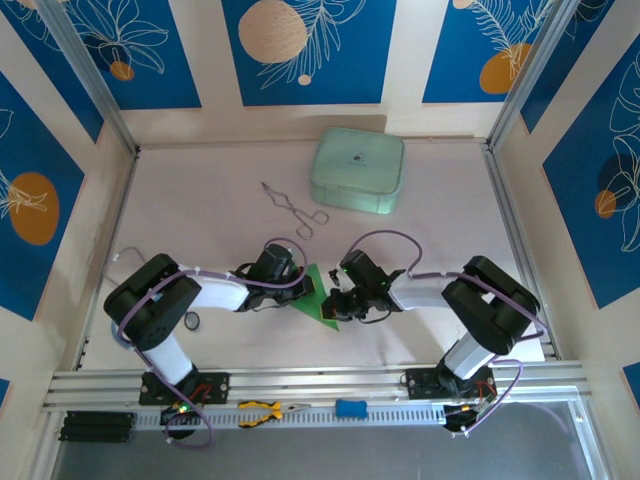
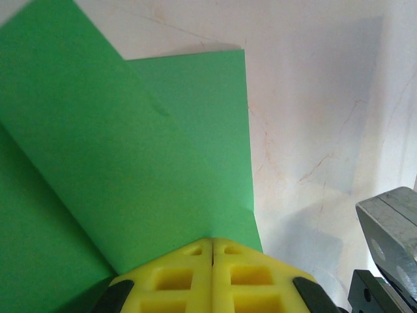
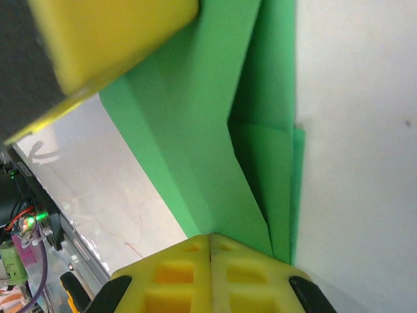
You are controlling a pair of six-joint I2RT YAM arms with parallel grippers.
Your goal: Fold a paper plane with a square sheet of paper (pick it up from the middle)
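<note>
With left gripper (image 2: pixel 213 244) and right gripper (image 3: pixel 210 239) clamped shut on the square sheet of paper (image 2: pixel 130 163), needed even tension before creasing.

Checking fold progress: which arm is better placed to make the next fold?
Probably right: the right tool is moving with the green paper, while the left tool holds still as anchor.

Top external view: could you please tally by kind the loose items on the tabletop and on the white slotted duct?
Folded green paper: 1
Mint-green case: 1
Metal tongs: 1
Yellow-handled pliers: 1
Small blue item: 1
Small dark round item: 1
Total: 6
</note>
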